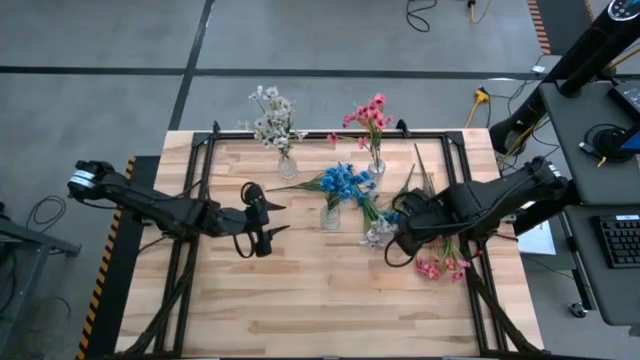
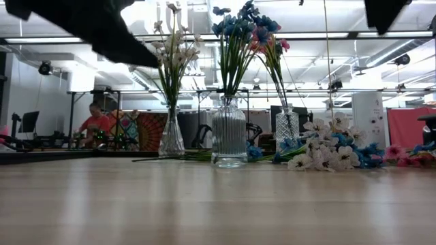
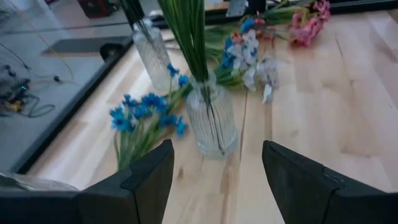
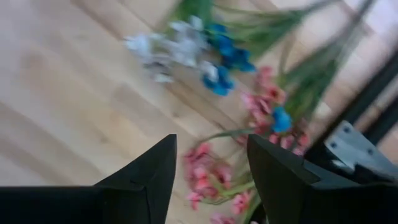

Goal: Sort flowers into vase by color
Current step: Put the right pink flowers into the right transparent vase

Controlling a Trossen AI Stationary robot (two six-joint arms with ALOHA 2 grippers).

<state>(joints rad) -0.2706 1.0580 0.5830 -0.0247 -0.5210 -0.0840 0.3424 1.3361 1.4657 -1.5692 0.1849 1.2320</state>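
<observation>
Three glass vases stand on the wooden table: one with white flowers (image 1: 272, 122), one with pink flowers (image 1: 370, 115), and a ribbed one (image 3: 211, 121) with blue flowers (image 1: 343, 180). A loose blue spray (image 3: 144, 117) lies flat beside the ribbed vase. More loose flowers lie toward the table's right: white and blue ones (image 1: 377, 228) (image 4: 180, 46) and pink ones (image 1: 440, 266) (image 4: 208, 177). My left gripper (image 1: 277, 218) (image 3: 217, 168) is open, left of the ribbed vase and facing it. My right gripper (image 1: 405, 243) (image 4: 211, 165) is open, pointing down above the loose pink sprays.
A black metal frame (image 1: 200, 150) runs along the table's left, right and far edges. Bare wood (image 1: 320, 300) lies toward the near edge. In the low view the three vases (image 2: 229, 139) stand in a row, with the loose pile (image 2: 327, 153) to their right.
</observation>
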